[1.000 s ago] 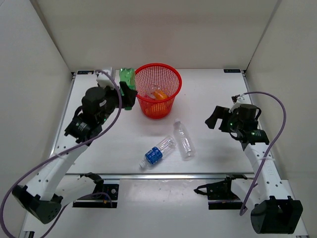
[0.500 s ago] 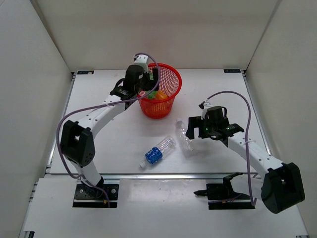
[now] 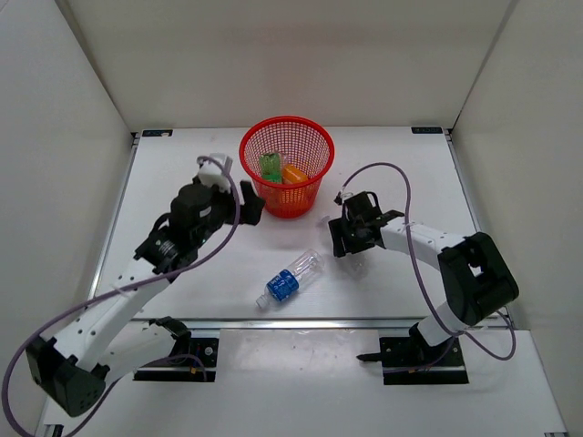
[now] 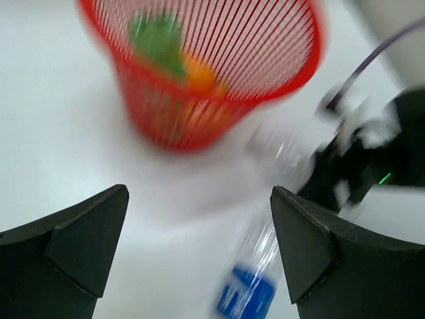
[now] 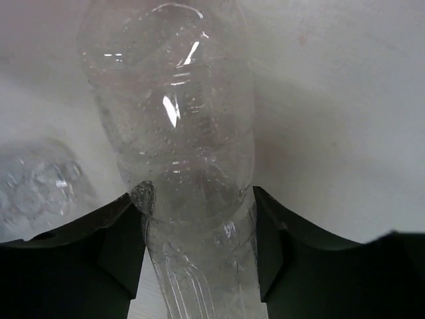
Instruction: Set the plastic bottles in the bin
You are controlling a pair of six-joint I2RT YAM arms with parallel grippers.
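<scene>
R grip (image 5: 196,199) clamped on plain clear btl (image 5: 176,119), btl on table (image 3: 173,168) right of center | L grip (image 4: 198,199) wide open, empty, near bin (image 3: 286,119) | green btl (image 3: 271,166) + orange btl (image 3: 294,173) inside bin | blue-label btl (image 3: 290,280) lying on table, front center

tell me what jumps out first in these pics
The red mesh bin at the back middle of the table grabs the eye, with a green bottle and an orange bottle inside. Next comes the right gripper, in front of the bin and to its right, fingers pressed on both sides of a clear bottle lying on the table. A blue-label bottle lies alone nearer the front.
</scene>
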